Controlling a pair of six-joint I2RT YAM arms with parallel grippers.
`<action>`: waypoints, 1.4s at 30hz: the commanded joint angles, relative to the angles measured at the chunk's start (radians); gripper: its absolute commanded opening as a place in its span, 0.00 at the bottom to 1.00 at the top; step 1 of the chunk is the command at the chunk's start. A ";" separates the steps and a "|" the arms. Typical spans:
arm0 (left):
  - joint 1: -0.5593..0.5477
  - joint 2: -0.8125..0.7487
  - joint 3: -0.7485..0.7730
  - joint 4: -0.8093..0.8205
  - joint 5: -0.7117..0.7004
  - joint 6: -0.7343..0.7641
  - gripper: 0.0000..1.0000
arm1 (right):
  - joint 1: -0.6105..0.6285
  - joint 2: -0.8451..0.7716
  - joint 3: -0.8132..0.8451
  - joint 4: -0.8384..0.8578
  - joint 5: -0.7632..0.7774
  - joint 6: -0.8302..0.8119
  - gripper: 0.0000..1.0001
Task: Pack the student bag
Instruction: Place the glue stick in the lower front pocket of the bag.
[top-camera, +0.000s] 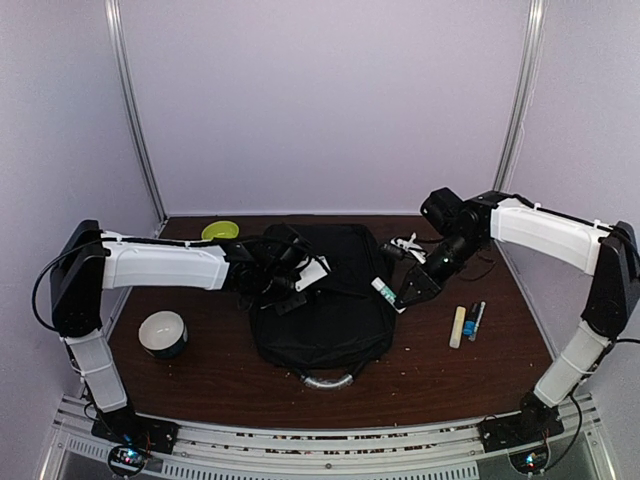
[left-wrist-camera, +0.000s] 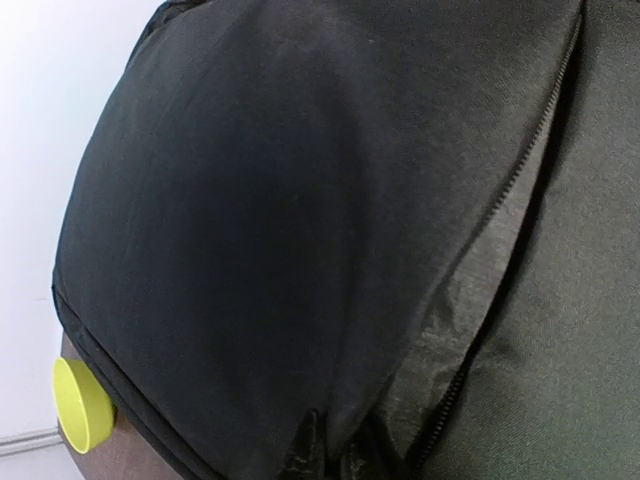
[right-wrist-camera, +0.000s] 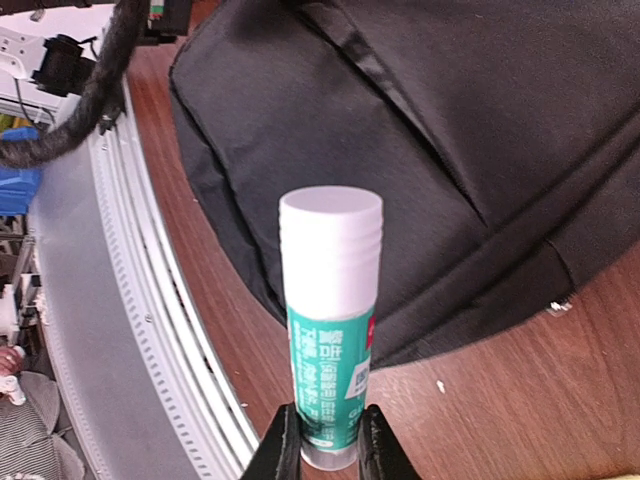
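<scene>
- Nearby, the bag's grey handle (top-camera: 328, 380) is seen close to the front edge of the table (top-camera: 200, 385); the bag could be dragged over that edge if its fabric is pulled toward the arms.
- The white bowl (top-camera: 163, 333) is set left of the bag, below the left arm (top-camera: 160, 265), and could be knocked if that arm is lowered.
- The cream stick (top-camera: 458, 327) and blue pen (top-camera: 476, 320) are laid to the right, apart from the bag; they could be swept aside by the right arm (top-camera: 545, 235).
- The bag (top-camera: 320, 300) is laid flat mid-table, between both arms. Only a narrow slit is shown along the zipper (left-wrist-camera: 540, 170), so anything pushed in could be stopped by the flap.
- The glue stick (right-wrist-camera: 330, 300) is clamped by its base in the right gripper (right-wrist-camera: 330, 455), at the bag's right edge; held so low, it could be levered out if its cap is pressed against fabric.
- The left gripper (top-camera: 300, 275) is set over the bag's left part; whether it is closed on fabric cannot be told. If nothing is held, the pocket could fall shut.
- The yellow dish (top-camera: 220, 230), just beside the bag's far corner, could be shoved if the bag is shifted.
</scene>
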 joint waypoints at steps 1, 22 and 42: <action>0.010 -0.031 0.031 0.091 -0.005 -0.070 0.02 | 0.026 0.059 0.047 -0.013 -0.116 0.047 0.09; 0.007 -0.110 -0.034 0.206 0.187 -0.312 0.00 | 0.090 0.357 0.211 0.125 -0.200 0.414 0.11; -0.001 -0.114 -0.047 0.208 0.213 -0.298 0.00 | 0.067 0.285 0.059 0.496 -0.084 0.759 0.43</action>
